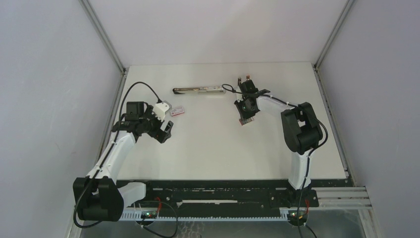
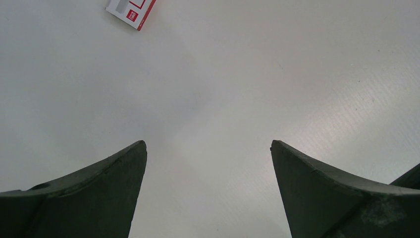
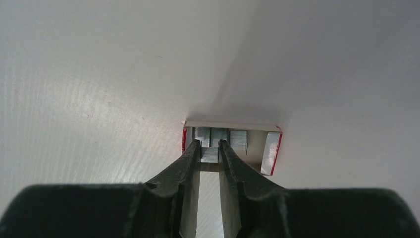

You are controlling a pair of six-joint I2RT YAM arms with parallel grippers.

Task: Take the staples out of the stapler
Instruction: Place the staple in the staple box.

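Note:
The stapler (image 1: 198, 90) lies opened flat at the back of the table, a long silver bar. In front of it, to the right, my right gripper (image 1: 243, 120) points down into a small open red-and-white box (image 3: 271, 152). Several strips of staples (image 3: 238, 139) lie in that box. The right gripper (image 3: 209, 144) is shut on one silver strip of staples (image 3: 209, 155), which sits between its fingertips. My left gripper (image 1: 166, 131) hangs open over bare table at the left, with nothing between its fingers (image 2: 119, 168).
A small closed pink-and-white box (image 1: 177, 111) lies just beyond the left gripper; its corner (image 2: 131, 11) shows at the top left of the left wrist view. White walls and metal rails enclose the table (image 1: 218, 153) on three sides.

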